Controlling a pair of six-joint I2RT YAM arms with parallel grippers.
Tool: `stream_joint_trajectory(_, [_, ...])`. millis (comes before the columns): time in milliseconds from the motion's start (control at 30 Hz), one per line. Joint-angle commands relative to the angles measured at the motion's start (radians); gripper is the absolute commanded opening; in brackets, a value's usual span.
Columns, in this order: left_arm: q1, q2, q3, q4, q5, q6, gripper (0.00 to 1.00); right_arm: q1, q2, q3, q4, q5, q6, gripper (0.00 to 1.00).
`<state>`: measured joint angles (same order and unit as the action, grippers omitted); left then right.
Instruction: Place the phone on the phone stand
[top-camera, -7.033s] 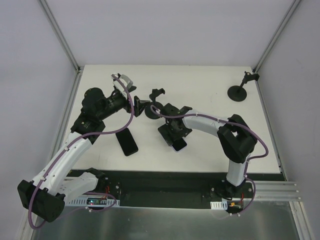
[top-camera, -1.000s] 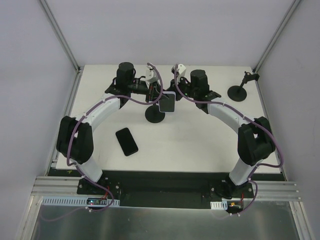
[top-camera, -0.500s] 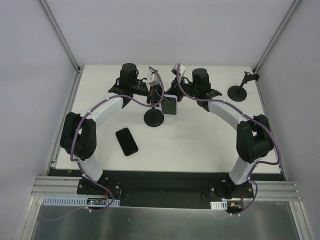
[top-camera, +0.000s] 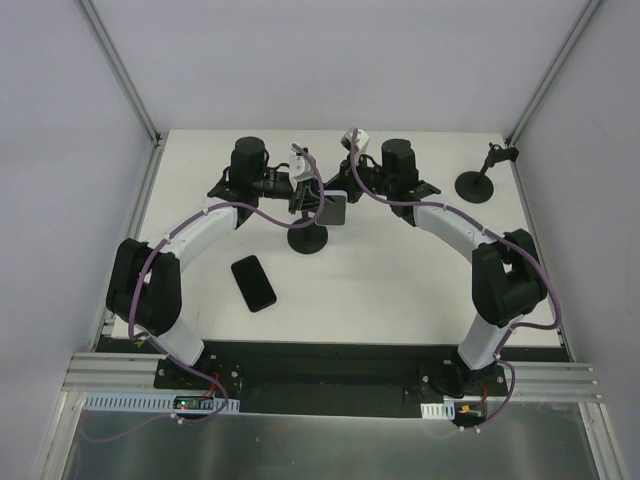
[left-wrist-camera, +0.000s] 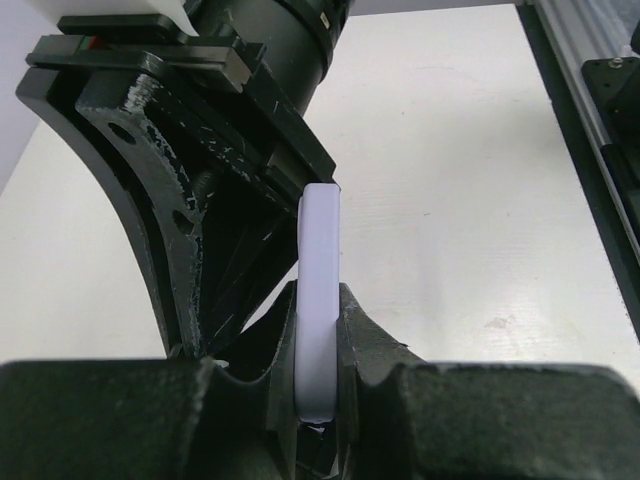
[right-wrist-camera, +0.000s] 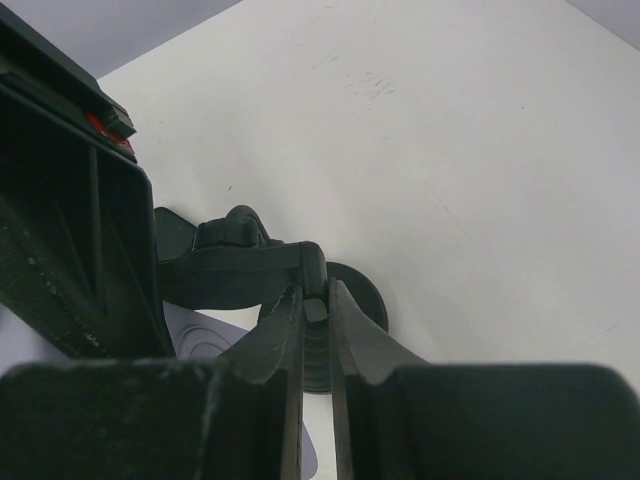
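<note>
**Phone** (top-camera: 334, 209): pale-edged slab with a dark face. It is held off the bench (top-camera: 400, 290) at the far middle, just above and to the right of the phone stand's round base, between the two end effectors. Whether it sits in the stand's bracket cannot be told.

**Left end effector** (left-wrist-camera: 318, 330): fingers pinch the phone by its two faces. In the left wrist view the pale edge rises between them.

**Right end effector** (right-wrist-camera: 314, 300): fingers drawn almost together, pinching the tip of the stand's dark top bracket. The round base shows just behind, and a pale patch of the phone shows to the left.

**Phone stand** (top-camera: 307, 241): black, with its base flat on the bench.

**Black phone** (top-camera: 254, 283): lies flat on the bench, nearer the arm bases and left of the stand, well apart from it.

**Second stand** (top-camera: 478, 183): upright at the far right corner, well apart from both arms.
</note>
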<state>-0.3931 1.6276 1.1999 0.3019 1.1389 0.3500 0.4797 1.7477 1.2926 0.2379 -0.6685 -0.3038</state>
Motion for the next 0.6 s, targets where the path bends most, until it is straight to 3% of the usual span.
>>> stream_joint_trajectory(0, [0.013, -0.139, -0.055, 0.169, -0.142, 0.001, 0.0, -0.001, -0.05, -0.033, 0.093, 0.086, 0.038, 0.01])
stream_joint_trajectory(200, [0.011, -0.207, -0.102, 0.213, -0.319, -0.078, 0.0, 0.013, -0.091, -0.136, 0.245, 0.274, 0.129, 0.01])
stream_joint_trajectory(400, [0.011, -0.21, -0.12, 0.295, -0.378, -0.167, 0.0, 0.068, -0.126, -0.216, 0.377, 0.484, 0.172, 0.0])
stream_joint_trajectory(467, [0.013, -0.198, -0.123, 0.359, -0.265, -0.21, 0.0, 0.068, -0.119, -0.205, 0.383, 0.421, 0.183, 0.0])
stream_joint_trajectory(567, [0.01, -0.143, -0.056, 0.361, 0.067, -0.278, 0.0, 0.043, -0.064, -0.101, 0.278, 0.179, 0.174, 0.0])
